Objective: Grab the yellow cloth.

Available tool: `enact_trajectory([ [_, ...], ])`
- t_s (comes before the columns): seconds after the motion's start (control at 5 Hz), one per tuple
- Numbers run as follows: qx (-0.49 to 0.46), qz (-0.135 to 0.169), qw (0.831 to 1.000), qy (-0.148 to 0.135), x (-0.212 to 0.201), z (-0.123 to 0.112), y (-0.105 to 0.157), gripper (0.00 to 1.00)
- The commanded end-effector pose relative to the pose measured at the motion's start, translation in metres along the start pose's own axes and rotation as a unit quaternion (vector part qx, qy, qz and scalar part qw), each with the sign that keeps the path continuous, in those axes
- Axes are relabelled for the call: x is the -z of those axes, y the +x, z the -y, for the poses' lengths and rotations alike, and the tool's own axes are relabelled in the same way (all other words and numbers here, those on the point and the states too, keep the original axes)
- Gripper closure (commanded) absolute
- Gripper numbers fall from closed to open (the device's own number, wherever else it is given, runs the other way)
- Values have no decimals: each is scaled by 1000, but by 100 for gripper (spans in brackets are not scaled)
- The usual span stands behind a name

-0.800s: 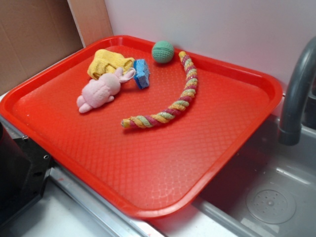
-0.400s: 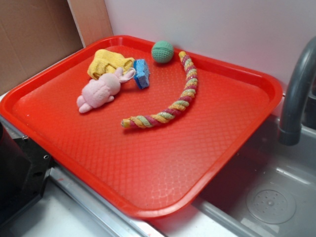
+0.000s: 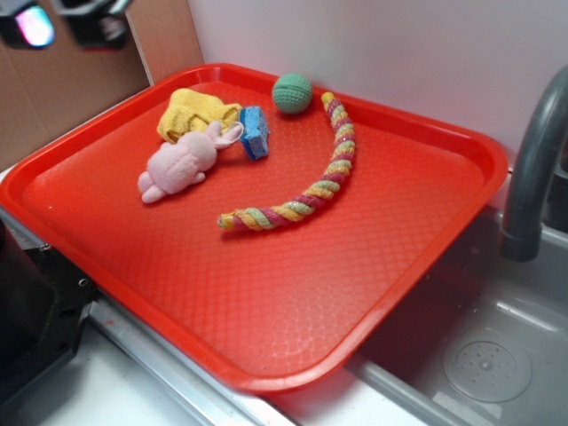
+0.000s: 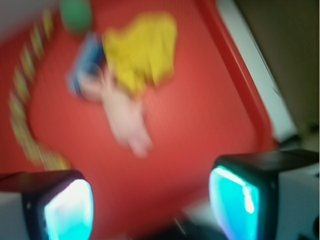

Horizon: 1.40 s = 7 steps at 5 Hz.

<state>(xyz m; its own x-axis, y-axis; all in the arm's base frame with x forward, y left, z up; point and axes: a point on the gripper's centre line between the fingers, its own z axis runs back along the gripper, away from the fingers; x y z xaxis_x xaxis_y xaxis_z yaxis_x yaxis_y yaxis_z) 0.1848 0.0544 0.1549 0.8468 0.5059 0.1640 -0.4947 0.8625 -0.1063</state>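
The yellow cloth lies bunched at the far left of the red tray, touching the pink plush bunny. In the blurred wrist view the cloth shows above the bunny. My gripper has come into the exterior view at the top left corner, high above the tray's left edge and left of the cloth. In the wrist view the gripper is open and empty, its two glowing pads set wide apart over the tray.
A blue sponge, a green ball and a multicoloured twisted rope lie on the tray. A grey faucet and sink are at the right. A dark block stands at the front left.
My gripper, out of the exterior view before, now shows at the top left corner. The things on the tray have not moved.
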Motion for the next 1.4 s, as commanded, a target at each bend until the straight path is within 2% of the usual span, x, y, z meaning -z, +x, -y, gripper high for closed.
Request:
enact_trajectory([
  [0.0,-124,46,989,66,58,-19,65,0],
  [0.2,-151,19,985,85,86,-28,68,0],
  [0.4,-145,7,983,112,108,-27,67,0],
  [0.6,-134,3,986,102,113,-24,55,100],
  [0.8,-117,-14,988,102,120,-23,48,100],
  [1.0,-97,-21,989,112,118,-18,49,100],
  [1.2,-85,-29,990,110,118,-15,46,100],
])
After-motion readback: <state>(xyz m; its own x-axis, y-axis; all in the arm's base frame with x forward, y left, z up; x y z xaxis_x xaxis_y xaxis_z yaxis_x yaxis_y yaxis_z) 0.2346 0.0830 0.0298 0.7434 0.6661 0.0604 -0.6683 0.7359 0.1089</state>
